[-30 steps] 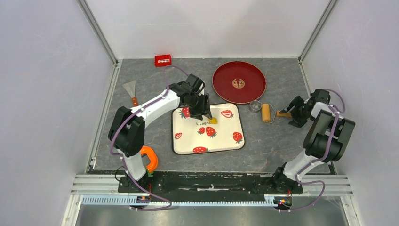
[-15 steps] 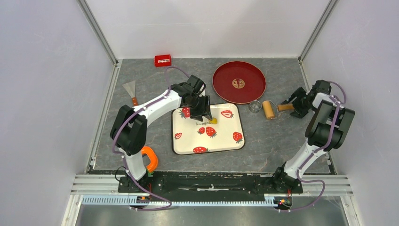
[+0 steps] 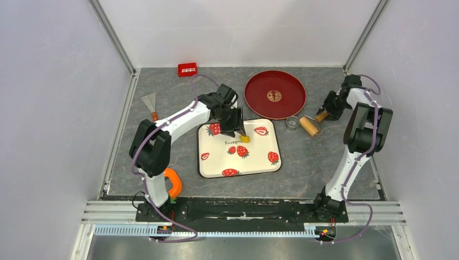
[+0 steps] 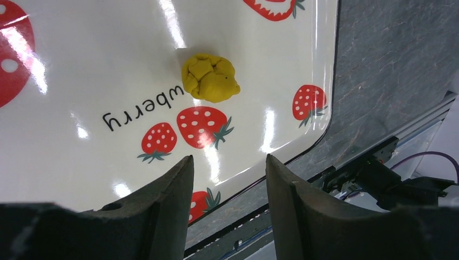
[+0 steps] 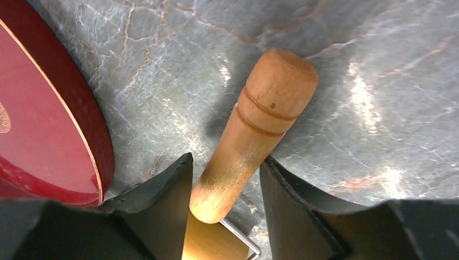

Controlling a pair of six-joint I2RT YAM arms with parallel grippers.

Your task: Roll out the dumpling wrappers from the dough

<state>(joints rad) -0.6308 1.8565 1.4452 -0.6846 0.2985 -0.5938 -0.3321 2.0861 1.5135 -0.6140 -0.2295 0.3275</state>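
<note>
Hovering with left fingers (image 4: 162, 211) spread open above the strawberry tray (image 4: 81, 65), clear of the dough (image 4: 211, 77), a crumpled yellow lump lying on that tray by the lettering. Straddling the wooden roller handle (image 5: 260, 108) with right fingers (image 5: 162, 206) on the worktop (image 5: 379, 81) beside the red plate (image 5: 43, 124); cannot tell whether clamped.

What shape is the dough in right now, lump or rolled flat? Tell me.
Lump. The dough sits as a creased, rounded ball on the tray, not spread thin.

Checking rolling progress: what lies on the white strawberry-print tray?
One lumpy bright-yellow dough ball, not flattened, on the white strawberry-print tray. The left arm hides part of the tray's far edge.
</note>
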